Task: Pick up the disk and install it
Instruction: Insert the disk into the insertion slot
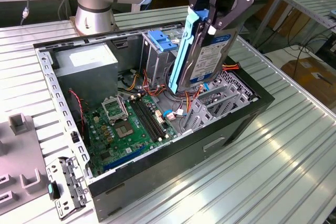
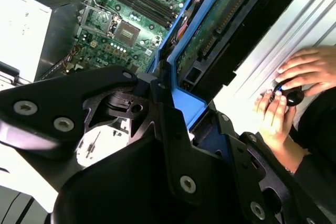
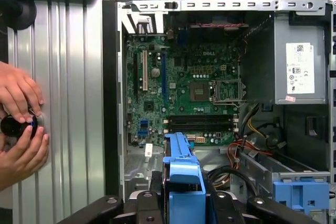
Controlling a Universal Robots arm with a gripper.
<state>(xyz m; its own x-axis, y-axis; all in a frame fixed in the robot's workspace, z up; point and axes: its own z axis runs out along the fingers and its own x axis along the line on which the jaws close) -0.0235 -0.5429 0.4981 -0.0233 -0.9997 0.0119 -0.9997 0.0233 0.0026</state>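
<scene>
Exterior view: disk (image 1: pixel 209 59) amid cables (image 1: pixel 230 67) (tangled)

Probably a robotics lab: ribbed aluminium benches (image 1: pixel 294 171), an opened computer case (image 1: pixel 157 163), a robot arm's base (image 1: pixel 94 3).

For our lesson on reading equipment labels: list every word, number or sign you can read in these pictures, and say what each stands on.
Nothing reads clearly enough to quote.
The disk, held by the gripper above the open case: white-and-blue label, print too small to read.
The power supply: white sticker, print too small to read.
The motherboard: white markings, too small to read.
</scene>
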